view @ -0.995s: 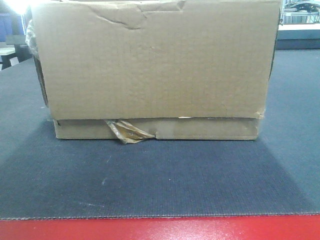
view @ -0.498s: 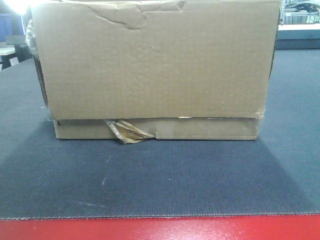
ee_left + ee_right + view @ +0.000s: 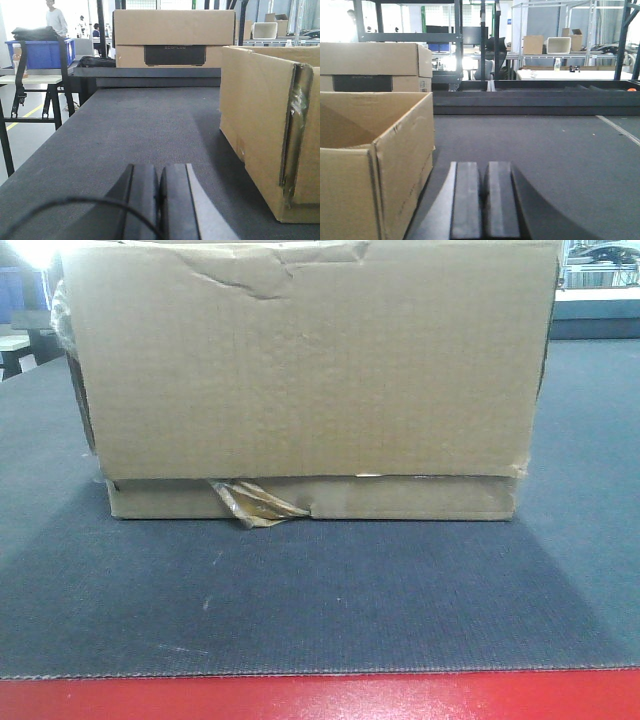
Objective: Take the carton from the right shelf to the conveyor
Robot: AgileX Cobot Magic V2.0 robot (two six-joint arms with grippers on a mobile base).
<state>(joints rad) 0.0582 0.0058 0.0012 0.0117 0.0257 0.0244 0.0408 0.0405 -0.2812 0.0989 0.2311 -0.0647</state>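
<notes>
A large, dented brown corrugated cardboard carton [image 3: 305, 380], judged light, easily crushed and best pressed at opposite side walls, is seen resting on the dark grey textured conveyor belt [image 3: 320, 590], flanked by the clenched, empty left gripper [image 3: 159, 202] and right gripper [image 3: 483, 200].

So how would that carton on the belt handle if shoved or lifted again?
The carton looks open-topped, so probably light. Its creased top edge and torn tape suggest walls that flex when squeezed. Sitting broad and flat on the textured conveyor, it would likely drag, not tip.
</notes>
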